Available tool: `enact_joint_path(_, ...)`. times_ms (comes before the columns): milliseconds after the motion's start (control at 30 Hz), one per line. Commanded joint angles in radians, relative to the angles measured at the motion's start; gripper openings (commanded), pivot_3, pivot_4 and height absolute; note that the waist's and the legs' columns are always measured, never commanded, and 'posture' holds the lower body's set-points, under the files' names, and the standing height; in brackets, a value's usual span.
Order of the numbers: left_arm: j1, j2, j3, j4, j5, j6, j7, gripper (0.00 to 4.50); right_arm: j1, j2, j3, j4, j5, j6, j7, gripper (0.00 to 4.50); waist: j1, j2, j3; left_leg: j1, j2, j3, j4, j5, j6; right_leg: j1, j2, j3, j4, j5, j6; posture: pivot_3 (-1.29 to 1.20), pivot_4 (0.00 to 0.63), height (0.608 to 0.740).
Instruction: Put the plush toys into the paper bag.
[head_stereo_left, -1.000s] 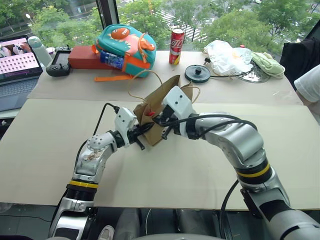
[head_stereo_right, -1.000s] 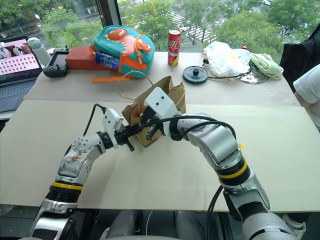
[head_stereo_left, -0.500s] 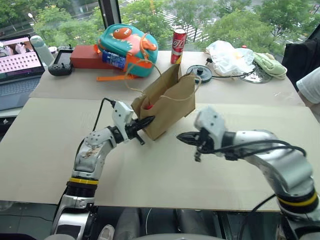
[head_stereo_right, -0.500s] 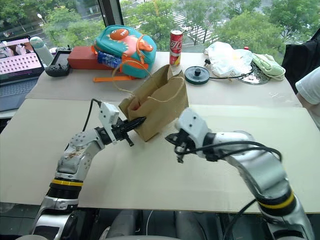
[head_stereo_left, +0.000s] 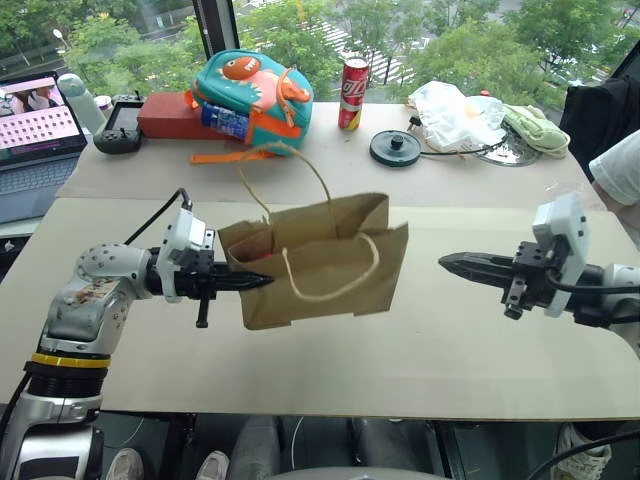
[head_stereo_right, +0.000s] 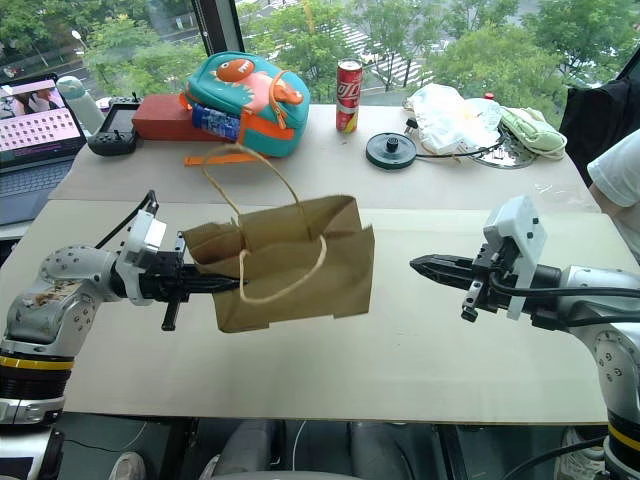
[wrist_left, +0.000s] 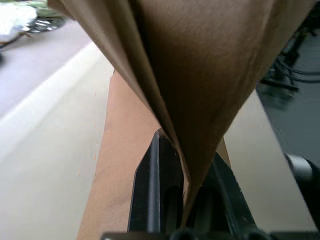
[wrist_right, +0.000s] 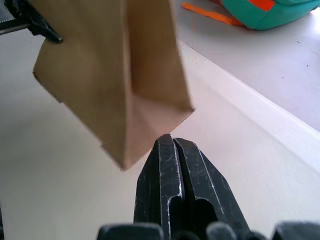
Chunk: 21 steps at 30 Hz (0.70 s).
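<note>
The left gripper (head_stereo_left: 262, 282), fingers clamped on the bag (head_stereo_left: 320, 262), has lifted it; the right gripper (head_stereo_left: 450, 263), fingers together, moved away.

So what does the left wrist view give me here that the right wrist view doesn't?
Left wrist view: the left gripper shut on a fold of the paper bag, seen close up. Right wrist view: the right gripper, shut and apart from the bag, plus the bag's whole bottom end, the teal backpack and its orange strap. Both share the brown bag and the pale table below.
</note>
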Motion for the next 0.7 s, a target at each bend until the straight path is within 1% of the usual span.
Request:
enact_joint_path(33,-0.043,-0.014,-0.033,0.08,0.057,-0.11,-0.055,0.04,-0.008,-0.016,-0.035,-0.027,0.058,-0.025,0.011,0.0,0.001,0.0,0.0,0.0,0.0,0.0,0.0,0.0,0.0,0.0,0.0,0.0,0.0,0.0,0.0,0.0,0.15,0.733)
enact_joint_path(200,-0.077,-0.06,-0.065,0.175,0.119,-0.215,-0.062,0.04,0.005,-0.035,-0.053,-0.05,0.103,-0.013,0.013,0.0,0.006,0.0,0.0,-0.001,0.0,0.0,0.001,0.0,0.0,0.0,0.0,0.0,0.0,0.0,0.0,0.0,0.15,0.733)
enact_joint_path(333,-0.057,-0.09,-0.085,0.174,0.125,-0.233,-0.067,0.04,0.011,-0.062,-0.064,-0.072,0.15,-0.005,0.015,0.0,0.01,0.0,0.0,-0.001,0.0,0.0,0.001,0.0,0.001,0.0,0.0,0.0,0.0,0.0,0.0,0.0,0.15,0.733)
enact_joint_path(567,-0.029,-0.098,-0.099,0.181,0.138,-0.256,-0.063,0.04,-0.028,-0.126,-0.038,-0.041,0.151,-0.03,0.03,0.0,0.017,0.0,0.0,-0.001,0.0,0.0,0.002,0.0,0.001,0.0,0.0,0.0,0.0,0.0,0.0,0.0,0.15,0.733)
enact_joint_path(700,-0.047,-0.099,-0.092,0.219,0.157,-0.281,-0.052,0.04,-0.05,-0.143,0.002,-0.002,0.106,-0.06,0.026,0.0,0.019,0.0,0.0,-0.001,0.0,0.0,0.002,0.0,0.001,0.0,0.0,0.0,0.001,0.0,0.0,0.0,0.15,0.733)
